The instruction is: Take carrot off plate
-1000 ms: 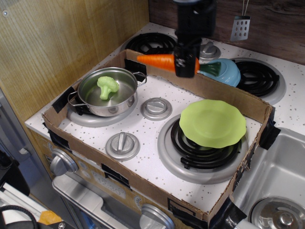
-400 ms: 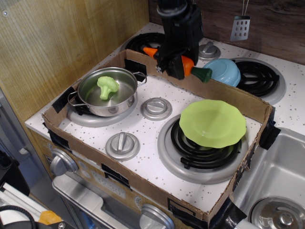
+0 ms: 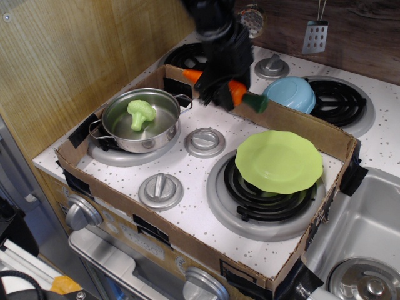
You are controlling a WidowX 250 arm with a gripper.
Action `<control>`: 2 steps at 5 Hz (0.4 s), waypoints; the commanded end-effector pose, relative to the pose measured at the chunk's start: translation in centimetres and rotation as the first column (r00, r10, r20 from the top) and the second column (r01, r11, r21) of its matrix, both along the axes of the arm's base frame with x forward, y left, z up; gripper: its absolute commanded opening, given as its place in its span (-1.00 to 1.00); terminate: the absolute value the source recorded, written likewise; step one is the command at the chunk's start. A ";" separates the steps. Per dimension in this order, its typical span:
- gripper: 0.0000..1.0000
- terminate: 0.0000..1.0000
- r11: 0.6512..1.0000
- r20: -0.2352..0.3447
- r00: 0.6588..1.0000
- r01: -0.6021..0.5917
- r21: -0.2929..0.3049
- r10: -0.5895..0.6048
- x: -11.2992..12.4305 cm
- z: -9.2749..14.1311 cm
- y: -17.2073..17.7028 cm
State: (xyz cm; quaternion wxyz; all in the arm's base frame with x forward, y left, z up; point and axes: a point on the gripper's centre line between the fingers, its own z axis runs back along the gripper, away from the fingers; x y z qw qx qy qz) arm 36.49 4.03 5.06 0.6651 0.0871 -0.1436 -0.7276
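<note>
Your hand point(image 3: 217, 95) had the carrot point(image 3: 236, 92) clamped crosswise near its middle, jaws closed on it, with the orange tip poking out on the wall side and the dark green stub sticking out toward the bowl point(image 3: 292, 94). You were holding it low over the back edge of the cardboard box point(image 3: 325, 134), just beside that bowl. The plate point(image 3: 279, 161) sat bare on its burner point(image 3: 269, 200), well apart from the hand, toward the front and the sink, so the carrot was already clear of it.

That carrot looked like glossy, hard plastic, so I'd call it light and stiff but slick. With the taper, it could squirt toward the thin end if you squeezed near the tip. The thick middle, where you had it, looked like the safest hold. It shouldn't break if dropped, though it might roll.

Against a second earlier, you'd swung the hand toward the wall and down. The carrot had gone from lying level above the box wall to tilting, stub end lower. Since the nearer frame the shift was small: a touch further along the same way. The pot point(image 3: 141, 119) with its broccoli point(image 3: 141, 113), the plate and the bowl hadn't budged.
</note>
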 end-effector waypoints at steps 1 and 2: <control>-1.00 -1.00 0.996 0.093 0.992 -0.091 0.010 0.090 0.3 -0.5 2.8; -1.00 -1.00 0.996 0.085 0.992 -0.091 0.002 0.090 0.1 -0.9 3.0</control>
